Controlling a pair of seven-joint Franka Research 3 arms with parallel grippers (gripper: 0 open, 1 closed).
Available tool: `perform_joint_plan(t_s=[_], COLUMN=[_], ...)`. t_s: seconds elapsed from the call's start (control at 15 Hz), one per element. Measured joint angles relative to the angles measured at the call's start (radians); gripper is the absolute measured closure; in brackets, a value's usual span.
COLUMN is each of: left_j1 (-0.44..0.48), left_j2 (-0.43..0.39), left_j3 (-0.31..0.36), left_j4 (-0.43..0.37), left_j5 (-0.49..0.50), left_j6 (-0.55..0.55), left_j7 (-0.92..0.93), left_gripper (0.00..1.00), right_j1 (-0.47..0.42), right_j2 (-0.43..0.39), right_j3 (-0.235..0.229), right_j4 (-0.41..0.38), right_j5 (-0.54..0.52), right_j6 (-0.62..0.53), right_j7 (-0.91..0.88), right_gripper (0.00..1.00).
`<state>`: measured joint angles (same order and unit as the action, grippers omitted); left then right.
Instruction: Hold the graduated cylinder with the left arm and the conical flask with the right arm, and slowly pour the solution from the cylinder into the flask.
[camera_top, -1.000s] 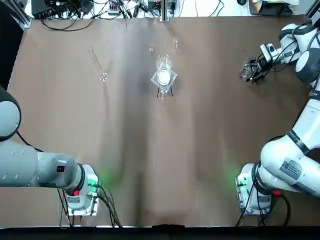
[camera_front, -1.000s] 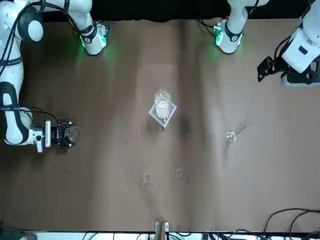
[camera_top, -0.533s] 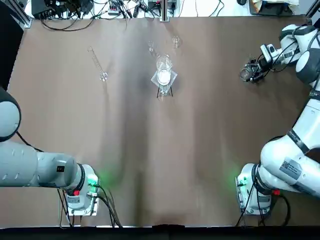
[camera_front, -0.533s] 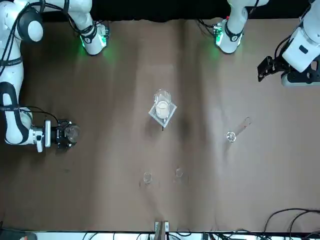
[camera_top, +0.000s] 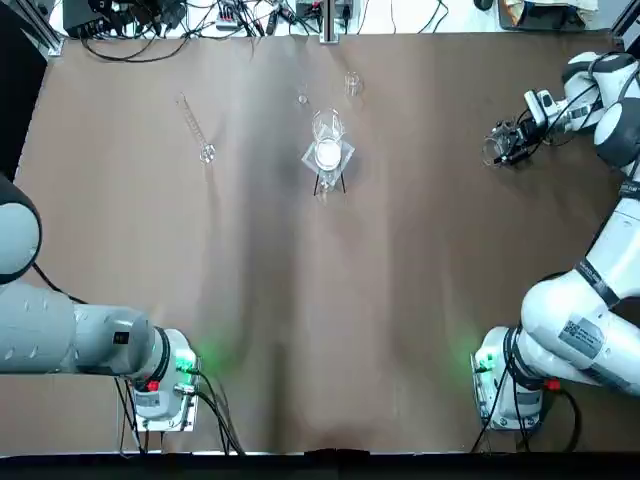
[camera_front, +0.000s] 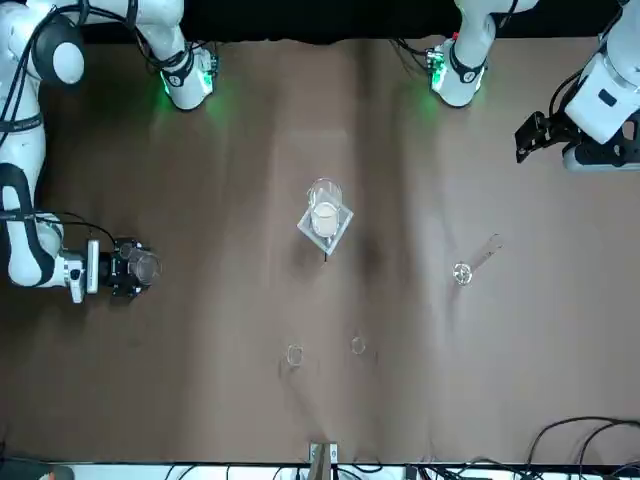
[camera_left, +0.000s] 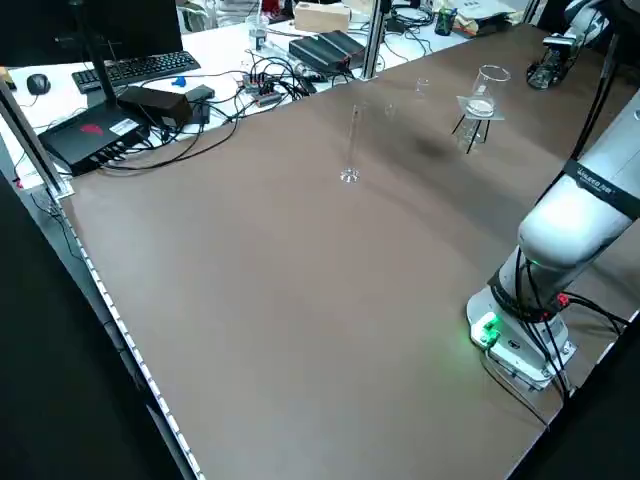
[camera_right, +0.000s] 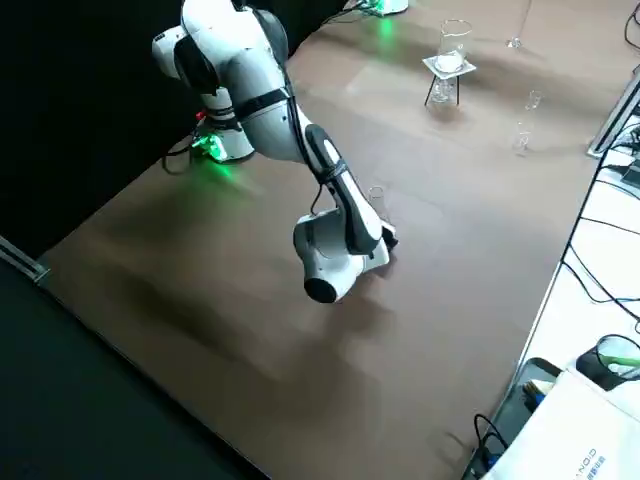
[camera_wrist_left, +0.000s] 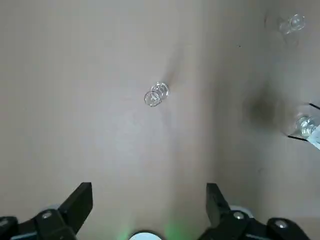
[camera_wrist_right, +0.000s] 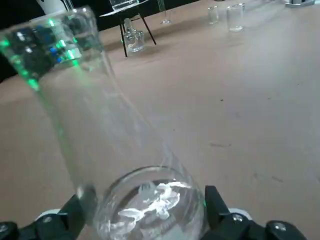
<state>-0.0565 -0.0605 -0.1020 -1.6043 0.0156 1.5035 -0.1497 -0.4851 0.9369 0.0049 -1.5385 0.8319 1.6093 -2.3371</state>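
Observation:
The graduated cylinder (camera_top: 195, 128) stands alone at the far left of the table, a thin clear tube on a small round foot; the left wrist view looks down its length (camera_wrist_left: 156, 94). My left gripper (camera_wrist_left: 148, 192) hangs high above it, open and empty, near the table's left edge (camera_front: 530, 135). At the far right, my right gripper (camera_top: 508, 143) reaches in sideways and is open around the conical flask (camera_top: 493, 146). In the right wrist view the flask (camera_wrist_right: 125, 150) fills the gap between the fingers (camera_wrist_right: 215, 205) and leans a little.
A wide beaker with a white disc (camera_top: 327, 148) sits on a small black stand at the table's far centre. Two tiny vials (camera_top: 352, 82) stand behind it. Cables and electronics (camera_left: 150, 100) lie beyond the far edge.
My right gripper has shifted slightly away from the robot's side and to the right, leaving the flask in place. The cylinder has not moved, and the left arm has barely moved.

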Motion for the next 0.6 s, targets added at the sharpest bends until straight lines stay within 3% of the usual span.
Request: perform_joint_plan(t_s=[0.6], left_j1=[0.0], left_j2=[0.0], left_j3=[0.0], left_j4=[0.0], left_j5=[0.0], left_j6=[0.0], left_j7=[0.0], left_gripper=[0.0], right_j1=[-0.118], right_j2=[-0.008], right_j3=[-0.01], right_j4=[0.03], right_j5=[-0.009], right_j6=[0.036], right_j7=[-0.016], right_gripper=[0.0])
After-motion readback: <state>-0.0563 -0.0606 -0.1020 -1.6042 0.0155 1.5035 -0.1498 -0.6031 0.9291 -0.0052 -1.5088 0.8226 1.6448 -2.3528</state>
